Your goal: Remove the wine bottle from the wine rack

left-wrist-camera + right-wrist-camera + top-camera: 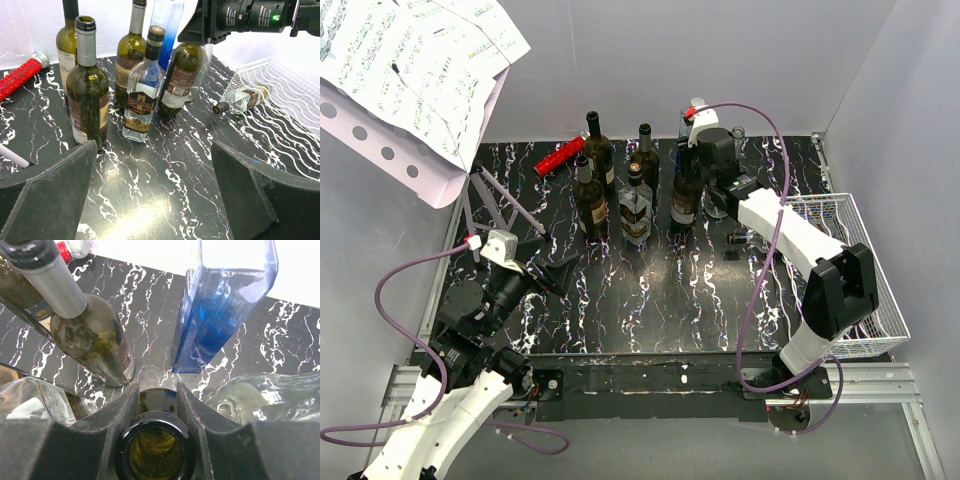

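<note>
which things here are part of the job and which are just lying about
job: white wire-grid wine rack; dark green glass wine bottle, its neck in the right gripper
lying about: red glittery stick; blue glass bottle; clear labelled spirit bottle

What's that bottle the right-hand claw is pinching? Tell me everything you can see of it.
The green bottle is dark olive glass with a paper label on its body and an open, uncorked mouth. It stands on the black marbled tabletop among other bottles. The right gripper is shut on its neck, one finger on each side.
</note>
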Robot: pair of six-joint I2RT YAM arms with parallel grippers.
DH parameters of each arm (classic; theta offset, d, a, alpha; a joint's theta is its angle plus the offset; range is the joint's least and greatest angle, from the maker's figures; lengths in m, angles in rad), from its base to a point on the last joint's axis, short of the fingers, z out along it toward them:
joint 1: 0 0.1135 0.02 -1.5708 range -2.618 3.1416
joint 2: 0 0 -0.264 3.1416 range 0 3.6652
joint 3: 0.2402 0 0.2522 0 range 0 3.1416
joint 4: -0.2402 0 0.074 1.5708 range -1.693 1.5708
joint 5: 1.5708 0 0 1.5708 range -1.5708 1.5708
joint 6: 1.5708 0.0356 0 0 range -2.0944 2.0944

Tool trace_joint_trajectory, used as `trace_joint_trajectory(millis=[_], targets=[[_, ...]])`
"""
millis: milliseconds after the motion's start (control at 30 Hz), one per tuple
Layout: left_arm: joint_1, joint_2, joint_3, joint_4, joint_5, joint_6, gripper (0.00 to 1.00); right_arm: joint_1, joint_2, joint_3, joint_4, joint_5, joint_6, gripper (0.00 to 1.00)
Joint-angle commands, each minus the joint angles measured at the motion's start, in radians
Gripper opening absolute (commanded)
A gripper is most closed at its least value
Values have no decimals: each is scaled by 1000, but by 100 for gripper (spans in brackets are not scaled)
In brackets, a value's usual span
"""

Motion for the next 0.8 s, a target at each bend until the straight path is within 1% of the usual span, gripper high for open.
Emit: trace_joint_trajectory(millis=[0, 133, 200, 267, 333, 367, 433, 467, 500, 633, 700, 767], targets=[[-2, -2, 6, -3, -12, 14, 98, -4, -1, -12, 149, 19, 16, 25], [-2, -3, 6, -3, -12, 14, 98, -4, 2, -34, 156, 6, 14, 24], [-4, -3, 6, -3, -12, 13, 98, -4, -4, -45, 161, 6, 13, 30], [-2, -2, 4, -3, -12, 13, 98, -3, -10, -51, 164, -1, 8, 47], [-4, 0, 6, -3, -10, 13, 98, -4, -19, -48, 162, -12, 0, 62], [-2, 0, 4, -4, -9, 13, 98, -4, -24, -46, 162, -14, -3, 67], [-2, 0, 6, -3, -9, 13, 98, -3, -41, -42, 159, -26, -17, 72], [-2, 0, 6, -3, -9, 13, 98, -4, -47, -36, 155, -34, -26, 78], [-2, 0, 6, -3, -9, 13, 98, -4, -53, -25, 144, -37, -37, 82], [-2, 0, 6, -1, -7, 14, 98, -4, -105, -3, 101, -66, -72, 84], [-2, 0, 6, -1, -6, 13, 98, -4, -145, -6, 89, -119, -141, 84], [-2, -2, 6, -1, -6, 13, 98, -4, -190, -23, 38, -175, -194, 84]])
